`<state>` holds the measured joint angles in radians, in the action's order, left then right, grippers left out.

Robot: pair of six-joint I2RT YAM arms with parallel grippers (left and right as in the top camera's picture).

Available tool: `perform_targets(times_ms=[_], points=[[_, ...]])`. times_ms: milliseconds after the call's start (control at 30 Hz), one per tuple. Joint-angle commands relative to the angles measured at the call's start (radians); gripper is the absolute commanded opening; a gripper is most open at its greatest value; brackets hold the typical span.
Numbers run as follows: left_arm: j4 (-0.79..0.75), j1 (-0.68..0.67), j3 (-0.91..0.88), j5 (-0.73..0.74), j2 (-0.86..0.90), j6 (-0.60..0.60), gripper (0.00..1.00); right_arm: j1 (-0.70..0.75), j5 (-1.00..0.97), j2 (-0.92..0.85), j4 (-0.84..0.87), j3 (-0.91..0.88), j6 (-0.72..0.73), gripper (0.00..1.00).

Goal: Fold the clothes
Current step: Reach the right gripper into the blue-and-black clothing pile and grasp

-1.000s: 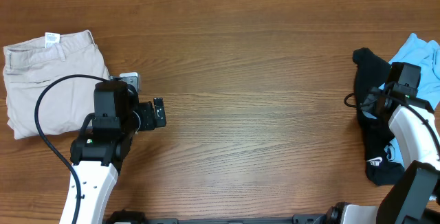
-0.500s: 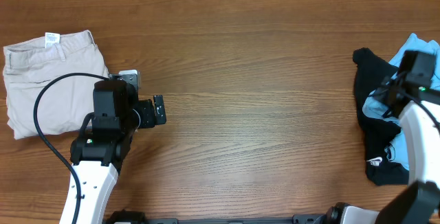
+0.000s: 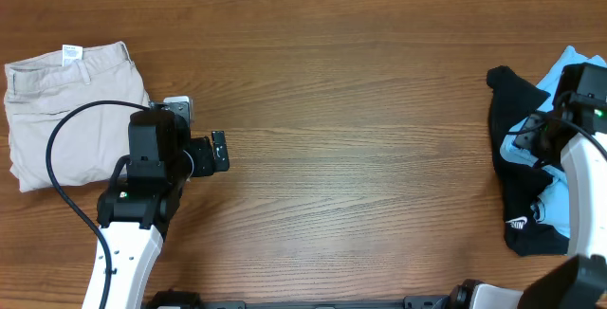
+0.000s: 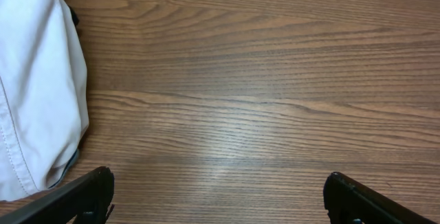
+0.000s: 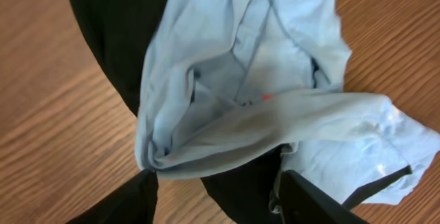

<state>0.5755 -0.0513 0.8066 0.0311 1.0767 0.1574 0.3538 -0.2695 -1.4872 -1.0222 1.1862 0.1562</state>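
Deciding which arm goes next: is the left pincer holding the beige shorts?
No, the left pincer hangs open over the table, and the beige shorts lie off to one side, ungripped.

Left gripper (image 4: 220, 200) hovers, jaws spread wide — right gripper (image 5: 216, 196) points down, jaws parted.

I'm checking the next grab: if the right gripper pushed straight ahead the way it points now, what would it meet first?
Most likely the bunched blue T-shirt, just ahead of the right gripper; the black garment lies under it. Depth is unclear.
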Motion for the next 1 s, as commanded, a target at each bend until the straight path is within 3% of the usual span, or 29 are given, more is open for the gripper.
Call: perform_targets(times_ms=[0, 633, 967], points=[[-0.004, 0.007, 0.015, 0.015, 0.002, 0.016, 1.00, 0.006, 0.002, -0.035, -0.002, -0.003, -0.004, 0.62], [-0.004, 0.007, 0.015, 0.014, 0.002, 0.015, 1.00, 0.006, 0.099, -0.111, -0.018, -0.006, -0.084, 0.70], [-0.004, 0.007, 0.015, 0.014, 0.002, 0.015, 1.00, 0.006, 0.098, -0.132, 0.031, -0.073, -0.082, 0.68]])
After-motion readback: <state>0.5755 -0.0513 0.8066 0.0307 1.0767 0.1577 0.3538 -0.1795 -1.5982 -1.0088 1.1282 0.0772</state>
